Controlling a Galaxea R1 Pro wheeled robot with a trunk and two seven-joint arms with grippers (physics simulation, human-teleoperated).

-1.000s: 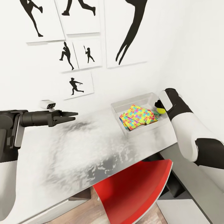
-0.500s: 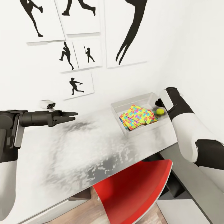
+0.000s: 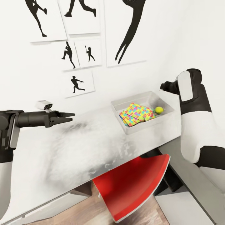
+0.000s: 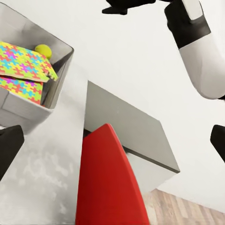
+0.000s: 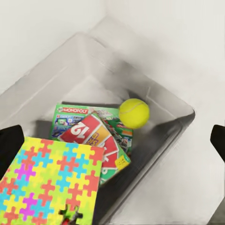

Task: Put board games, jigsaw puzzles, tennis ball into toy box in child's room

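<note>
On the light grey table (image 3: pixel 78 147), against the wall, stands the grey toy box (image 3: pixel 125 127). It holds the jigsaw puzzles (image 3: pixel 137 113) and the tennis ball (image 3: pixel 159 109). The right wrist view looks down into the toy box (image 5: pixel 93 65): a multicolour puzzle (image 5: pixel 47 183) lies over two board games, a Monopoly box (image 5: pixel 70 117) and a red-yellow one (image 5: pixel 96 136), with the ball (image 5: pixel 134 113) beside them. My right gripper (image 3: pixel 163 86) hangs open and empty above the box's far right corner. My left gripper (image 3: pixel 72 117) hovers open and empty over the table's left part.
A red chair (image 3: pixel 137 184) is tucked under the table's front edge. The dark grey desk section (image 3: pixel 187 178) joins on at the right. A small white camera (image 3: pixel 43 105) sits on my left arm's wrist. Baseball prints (image 3: pixel 78 82) hang above.
The tennis ball left my right gripper and dropped into the toy box. The right arm then rose up and back from the box. The left arm stayed put; the view shifted slightly.
</note>
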